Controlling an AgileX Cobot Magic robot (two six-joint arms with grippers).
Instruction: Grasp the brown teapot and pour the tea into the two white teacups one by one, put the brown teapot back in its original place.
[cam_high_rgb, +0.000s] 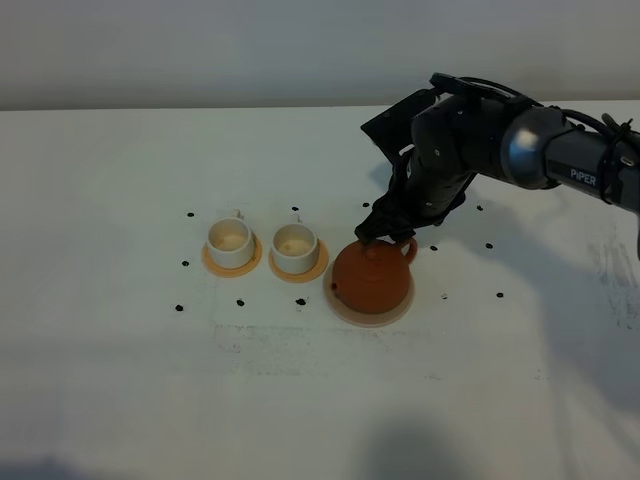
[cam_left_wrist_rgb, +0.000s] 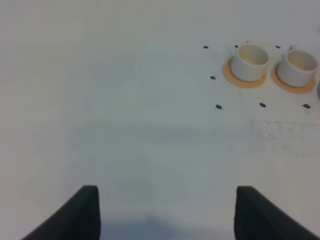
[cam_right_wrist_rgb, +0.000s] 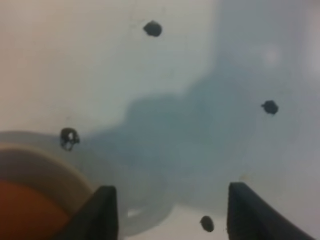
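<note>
**Right pincer open beside teapot handle; pour not begun**

White bench (cam_high_rgb: 120, 390) carries everything. The squat round reddish-brown clay teapot (cam_high_rgb: 370, 282) sits upright, lid on, on the large flat round beige disc coaster (cam_high_rgb: 372, 319), to the right of the cups in the high view. The right pincer (cam_right_wrist_rgb: 171, 196) hovers at the pot's far side near the loop handle (cam_high_rgb: 407, 247); it is released, with only bench between its fingers and the pot beside one finger, so nothing is gripped.

Risks, as I judge them: closing off-centre on the handle could shove or tip the pot off the disc; a weak hold could let it swing and slop during the lift; the nearer cup stands close, so the spout could knock it.

Left pincer (cam_left_wrist_rgb: 167, 192) is also released, over bare bench, well apart from the cups.

Contents: the teapot is lidded, so any tea is hidden; the two small white cylindrical teacups, outer (cam_high_rgb: 230, 240) and nearer (cam_high_rgb: 295, 245), show cream insides with no dark liquid and look empty; each sits on a small orange-tan coaster (cam_high_rgb: 232, 270).
</note>
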